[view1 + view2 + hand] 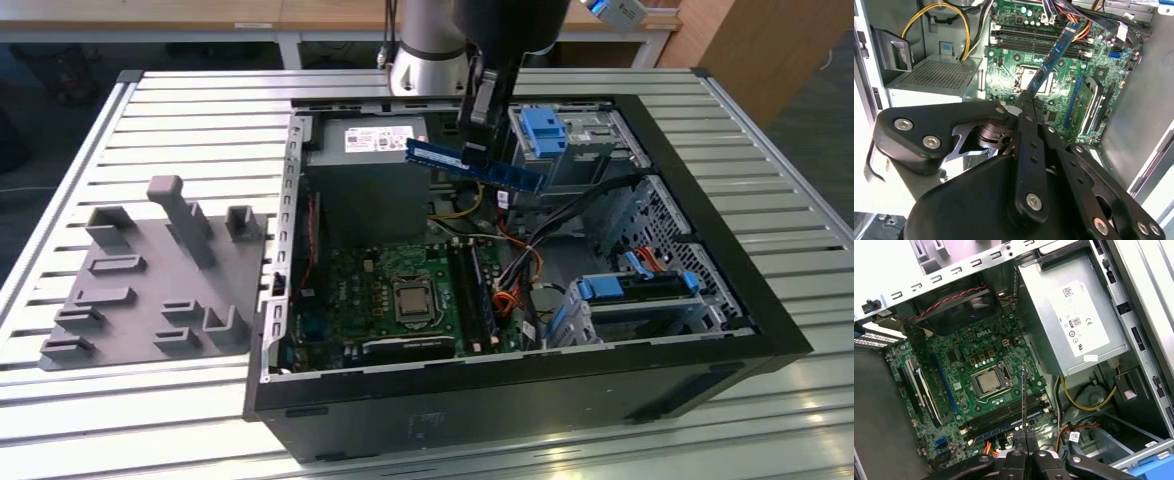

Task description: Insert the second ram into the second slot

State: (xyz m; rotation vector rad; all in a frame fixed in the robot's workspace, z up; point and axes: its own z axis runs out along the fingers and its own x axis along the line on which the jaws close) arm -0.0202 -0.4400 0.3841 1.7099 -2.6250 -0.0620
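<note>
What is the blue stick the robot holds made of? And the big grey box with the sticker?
The second ram, shut in the gripper, looks like stiff circuit board: thin, flat, dark blue, matt. The grey box looks like bare sheet metal, probably steel: dull silver sheen, sharp folded edges.

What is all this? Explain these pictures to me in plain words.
A robot arm reaches over an open computer case on a slatted metal table. The exterior view comes from a camera off the arm. Both wrist views come from cameras riding on it, looking past its end effector at the green motherboard. The end effector is shut on the second ram, a thin dark blue stick, held in the air over the case, not yet in a slot. A grey parts holder lies beside the case.
</note>
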